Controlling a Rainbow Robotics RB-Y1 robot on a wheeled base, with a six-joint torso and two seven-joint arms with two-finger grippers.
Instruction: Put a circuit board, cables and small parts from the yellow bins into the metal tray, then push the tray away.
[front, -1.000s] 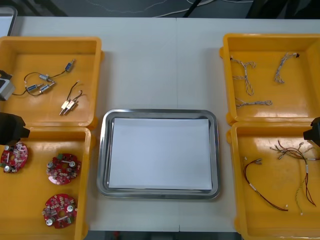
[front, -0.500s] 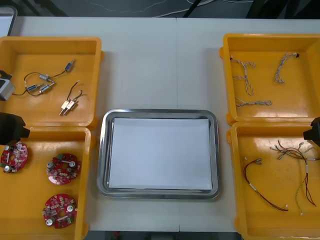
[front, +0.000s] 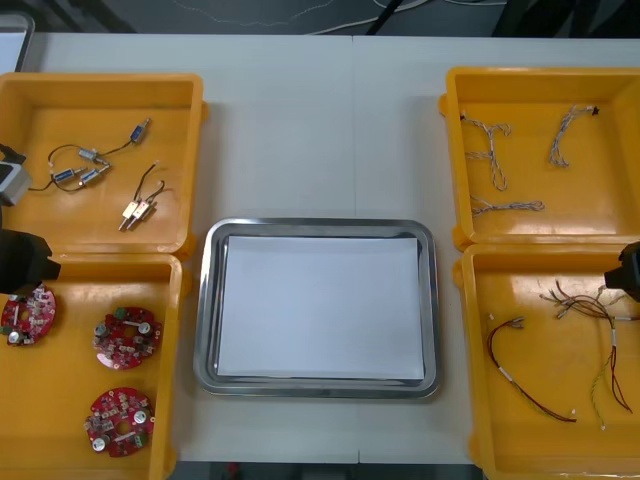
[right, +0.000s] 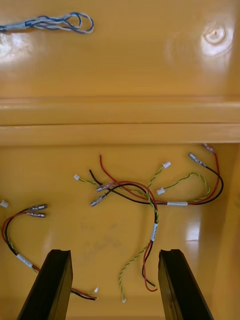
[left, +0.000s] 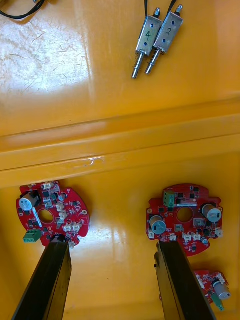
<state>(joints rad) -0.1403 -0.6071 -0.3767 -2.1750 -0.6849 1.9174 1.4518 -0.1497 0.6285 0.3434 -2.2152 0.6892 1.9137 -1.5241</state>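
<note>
Step in hand, by judgement: the first pick, since the tray (front: 204, 320) at lower centre of the front view holds nothing on its white inside. At the left edge of that view the left gripper (left: 112, 244) hangs over the lower-left bin (front: 60, 390), fingers spread wide and gripping nothing, astride the bare floor between two circuit boards (left: 184, 217). A third board lies at the lower left of the front view. The next move probably calls for a sideways shift to centre on one board, then a descent and a grip across its rim. The wall dividing this bin from the one above it runs just beyond the fingers, so room is tight on that side. The tray rim is raised and must be cleared on delivery. At the right edge the right gripper (right: 114, 252), likewise spread and empty, hangs over the red and yellow cables (right: 150, 200) in the lower-right bin (front: 470, 350). Bare table (front: 320, 130) at upper centre gives room for the push.
</note>
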